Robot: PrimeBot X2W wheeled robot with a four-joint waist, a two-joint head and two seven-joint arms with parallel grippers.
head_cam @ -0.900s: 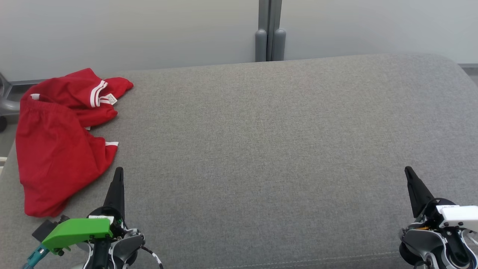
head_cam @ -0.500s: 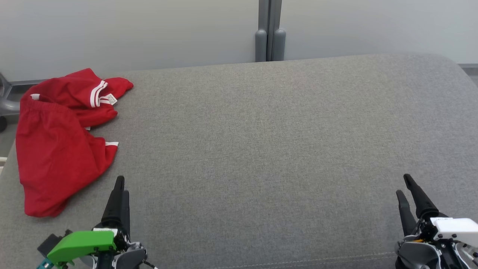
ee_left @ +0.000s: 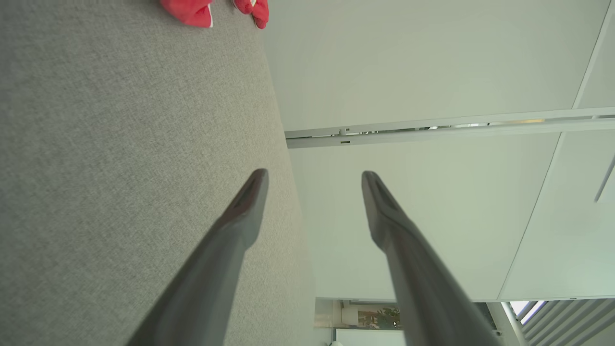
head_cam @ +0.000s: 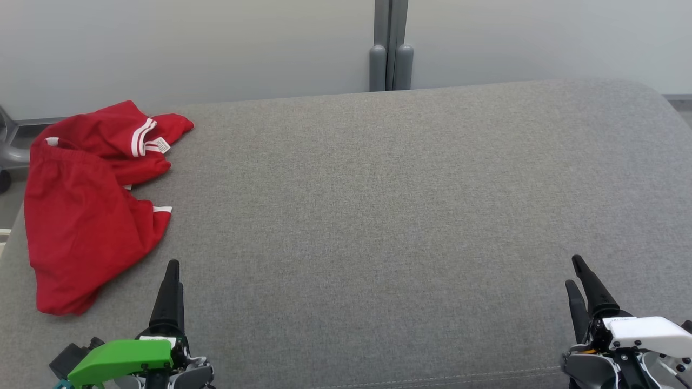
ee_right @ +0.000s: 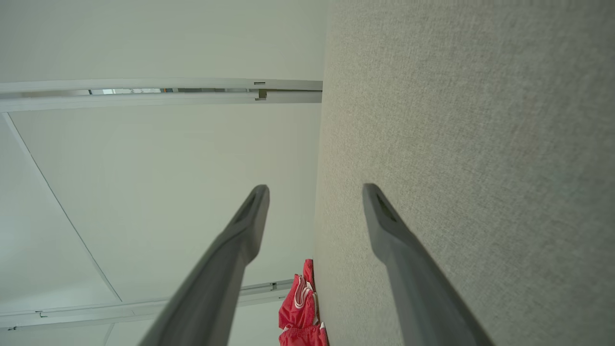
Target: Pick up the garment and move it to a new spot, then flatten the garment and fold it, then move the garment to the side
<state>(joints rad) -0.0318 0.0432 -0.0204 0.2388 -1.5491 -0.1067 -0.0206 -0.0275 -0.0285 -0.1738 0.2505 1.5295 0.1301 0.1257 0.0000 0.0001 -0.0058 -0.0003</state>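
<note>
— While my left jaws and my right jaws both hang wide and empty at the near edge of the surface (head_cam: pixel 378 216), I weigh which arm should go first.
— Which is closer to the garment?
— The left, plainly. My left fingers (head_cam: pixel 171 294) point away from me. The red garment (head_cam: pixel 81 216) lies ahead of them and off to my left, near the tips but apart from them. My right fingers (head_cam: pixel 592 289) sit by the opposite near corner, well apart from it, with bare grey cloth all the way between.
— How does it lie?
— Crumpled, with its long axis running away from me beside the left edge of the surface. A rounded red end is nearest me, and the white-striped trim and the label (head_cam: pixel 161 143) are at the far end, leaning a little to my right.
— So what does the move call for?
— By my judgement, the left jaws swing leftward and forward, then come down across that axis onto the near end.
— And beyond it?
— A pale wall (head_cam: pixel 216 48) with a grey post (head_cam: pixel 390 54); nothing there matters to the reach.
</note>
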